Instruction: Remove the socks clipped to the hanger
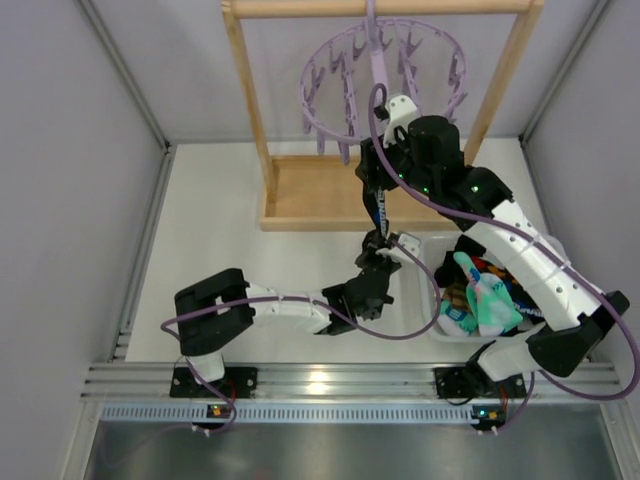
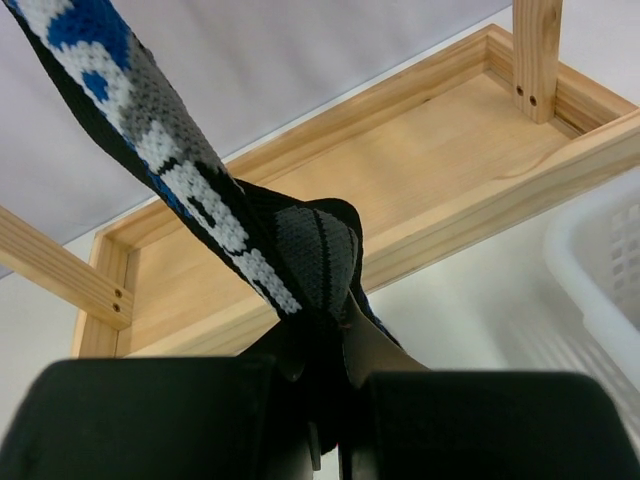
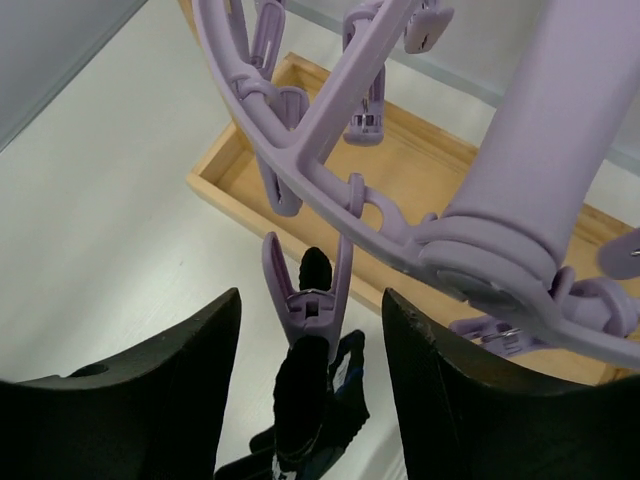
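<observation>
My left claw (image 1: 378, 250) clamps the low end of the sock (image 2: 200, 190), which hangs from a peg (image 3: 306, 300) on the hanger's (image 1: 312, 105) near rim. My right claw (image 3: 310, 340) gapes either side of that peg. I should pinch its wings squarely, then pull down gently.

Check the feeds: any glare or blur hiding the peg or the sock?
Top external: even light, one glare spot on the front rail. Left wrist: sock sharp, basket blurred at the right edge. Right wrist: peg sharp, hanger hub soft, fingers dark.
</observation>
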You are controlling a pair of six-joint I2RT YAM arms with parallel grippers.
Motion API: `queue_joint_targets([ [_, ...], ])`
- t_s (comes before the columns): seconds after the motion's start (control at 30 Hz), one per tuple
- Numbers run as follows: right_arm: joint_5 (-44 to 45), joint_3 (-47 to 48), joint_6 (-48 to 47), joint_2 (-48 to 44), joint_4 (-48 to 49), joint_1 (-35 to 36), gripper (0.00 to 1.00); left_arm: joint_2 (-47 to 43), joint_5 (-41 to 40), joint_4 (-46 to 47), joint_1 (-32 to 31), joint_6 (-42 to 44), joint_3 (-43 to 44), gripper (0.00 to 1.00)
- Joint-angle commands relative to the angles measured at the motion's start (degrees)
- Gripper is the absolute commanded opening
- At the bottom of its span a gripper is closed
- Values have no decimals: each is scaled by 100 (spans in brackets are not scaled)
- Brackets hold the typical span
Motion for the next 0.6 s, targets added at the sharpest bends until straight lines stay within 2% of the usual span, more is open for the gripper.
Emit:
queue_joint_targets([
  [0.0,163,221,-58,-24,597,52,55,-279,114,164,-128,-140,-105,0],
  [0.4,620,-333,188,-77,1608,167,51,-349,202,164,-233,-157,-96,0],
  [0.57,690,-439,179,-77,1802,184,39,-349,219,164,-286,-149,-96,0],
])
